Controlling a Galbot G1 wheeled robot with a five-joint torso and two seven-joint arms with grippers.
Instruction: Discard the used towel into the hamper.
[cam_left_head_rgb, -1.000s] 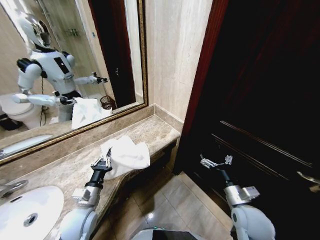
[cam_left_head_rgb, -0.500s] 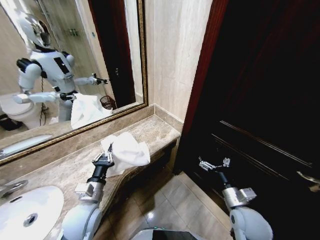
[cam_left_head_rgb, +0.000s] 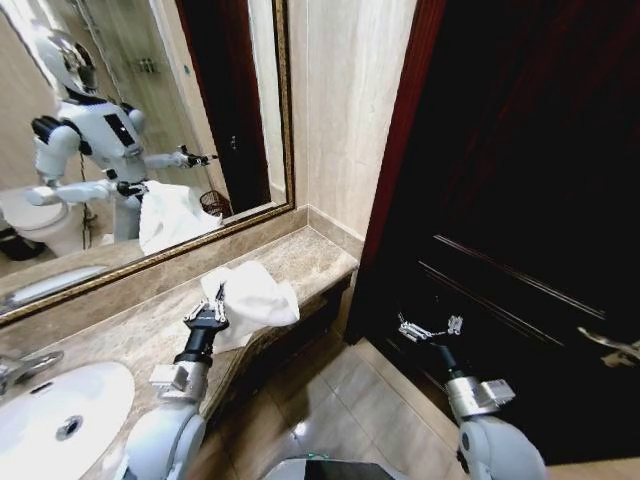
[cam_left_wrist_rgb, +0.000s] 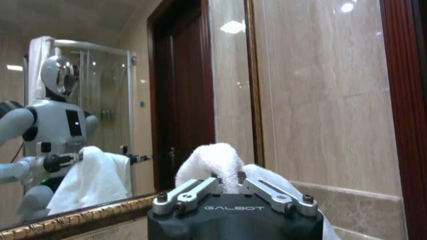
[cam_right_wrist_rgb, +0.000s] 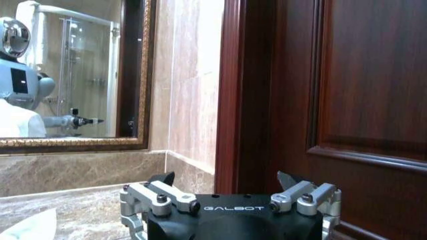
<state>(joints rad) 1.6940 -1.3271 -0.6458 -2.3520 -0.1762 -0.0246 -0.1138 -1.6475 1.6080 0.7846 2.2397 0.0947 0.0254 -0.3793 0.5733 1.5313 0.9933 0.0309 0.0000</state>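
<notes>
Since a second ago, the left gripper (cam_left_head_rgb: 213, 312) has lifted the crumpled white cloth towel (cam_left_head_rgb: 255, 298) slightly off the beige marble counter (cam_left_head_rgb: 310, 255). From the head, the right gripper (cam_left_head_rgb: 430, 327) hangs spread wide before the dark wooden door (cam_left_head_rgb: 530, 200). At the left wrist, fingers (cam_left_wrist_rgb: 193, 190) pinch the towel (cam_left_wrist_rgb: 212, 157). At the right wrist, the right gripper (cam_right_wrist_rgb: 225, 180) is spread, towel corner (cam_right_wrist_rgb: 30, 227) beside it.

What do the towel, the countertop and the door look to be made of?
Towel, held in the left pincer: white terry-like cloth, with a nubby pile and soft folds. Countertop: likely polished marble or similar stone, beige-brown, veined and glossy. Door: dark reddish wood or veneer with raised panels and a slight sheen. Right pincer hangs open before it.
</notes>
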